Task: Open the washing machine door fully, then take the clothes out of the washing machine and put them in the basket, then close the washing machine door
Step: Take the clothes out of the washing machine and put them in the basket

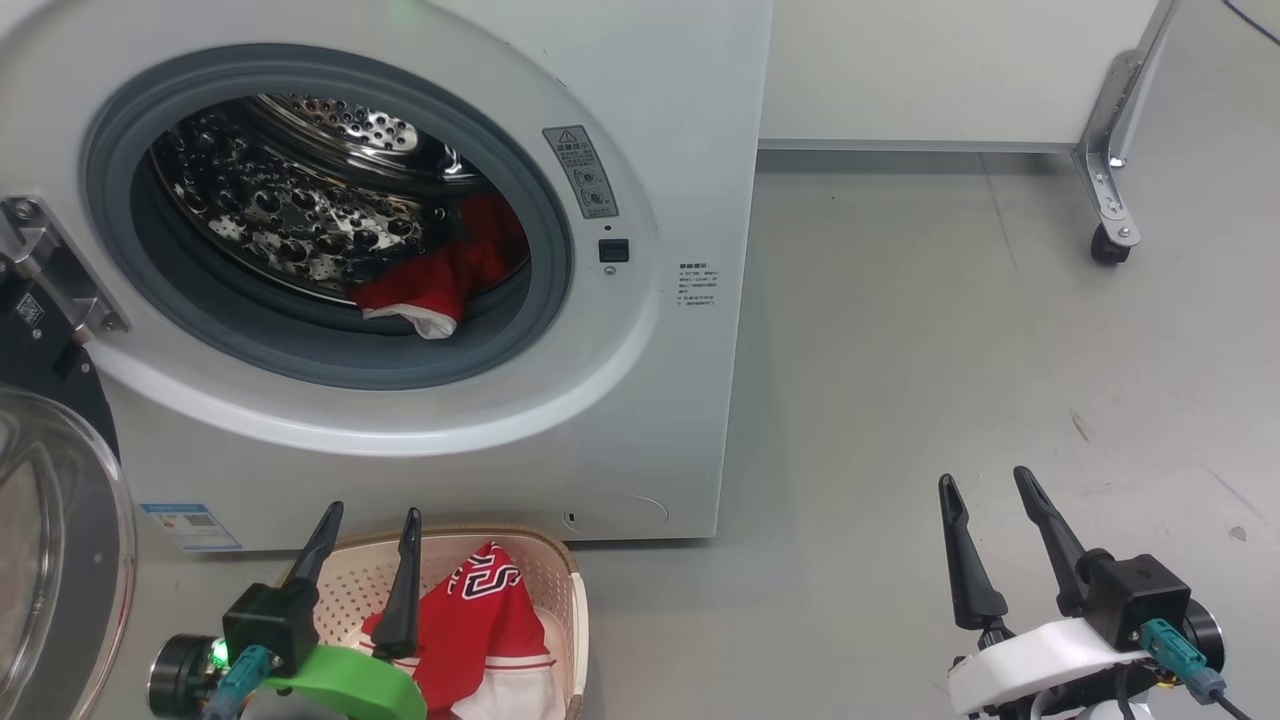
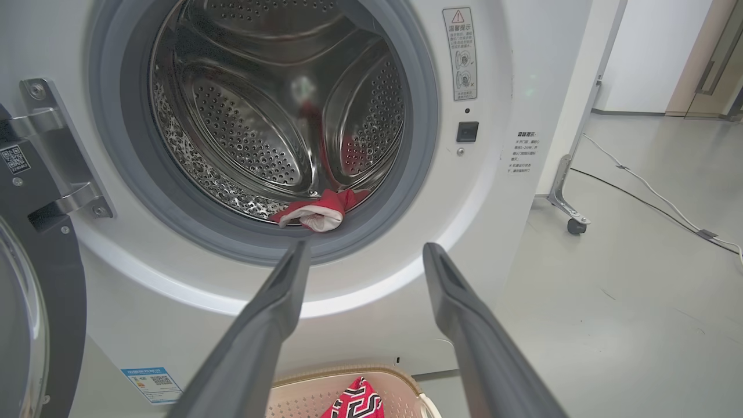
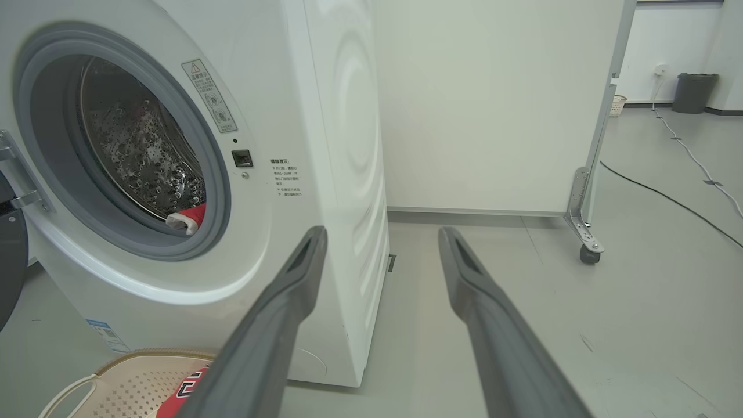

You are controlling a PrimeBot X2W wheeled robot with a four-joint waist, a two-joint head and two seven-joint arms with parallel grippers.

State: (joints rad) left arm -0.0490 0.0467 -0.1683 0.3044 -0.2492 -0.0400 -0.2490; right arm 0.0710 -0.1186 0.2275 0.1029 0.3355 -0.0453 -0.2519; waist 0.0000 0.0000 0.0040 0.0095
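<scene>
Door (image 1: pixel 60 520) cut off at 9 o'clock edge. Basket (image 1: pixel 545 585) partly hidden by left claw (image 1: pixel 373 510), spread wide, empty; red garment (image 1: pixel 495 620) contained. Second garment (image 1: pixel 440 285) lodged in washer (image 1: pixel 680 400) drum at 5 o'clock. Right claw (image 1: pixel 983 476) spread wide, empty.

Partition (image 1: pixel 950 70) w/ castor (image 1: pixel 1108 245), floor cable (image 3: pixel 667 200), bin (image 3: pixel 695 92)

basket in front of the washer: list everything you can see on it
Small rectangular cream plastic basket, perforated walls, brown woven-look rim, pale loop handle at one end. Upright on the grey floor, close to the washing machine front, below the drum opening. Holds a red garment with white trim and a black-and-white logo. Open left gripper hangs above it, apart.
</scene>
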